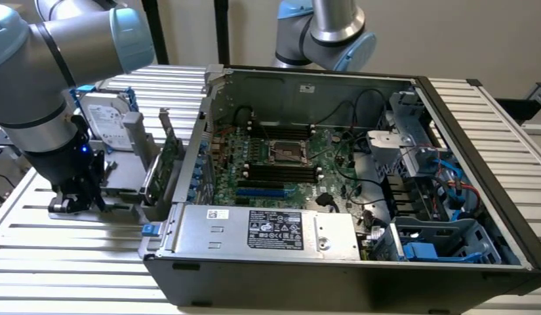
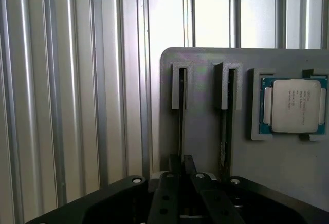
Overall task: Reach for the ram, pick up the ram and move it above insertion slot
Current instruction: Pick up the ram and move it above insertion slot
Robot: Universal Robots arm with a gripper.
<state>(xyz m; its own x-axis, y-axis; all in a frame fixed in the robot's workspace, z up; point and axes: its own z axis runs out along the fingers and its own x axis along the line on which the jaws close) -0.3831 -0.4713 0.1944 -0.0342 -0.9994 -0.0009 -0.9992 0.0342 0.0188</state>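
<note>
Gripper [image 2: 181,163] sits low over the grey holder [image 2: 203,126], at nine o'clock of the open case [image 1: 340,289] in the exterior view. The claw is narrow, pinching the ram [image 2: 181,116] that stands edge-up in its guide slot. Keep it square, I'd judge: straight along the guides, clear of the neighbouring stick [image 2: 224,126].

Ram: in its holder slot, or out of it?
In. The wrist view shows the ram standing on edge in the grey holder's slot, with the end effector right at it.
</note>
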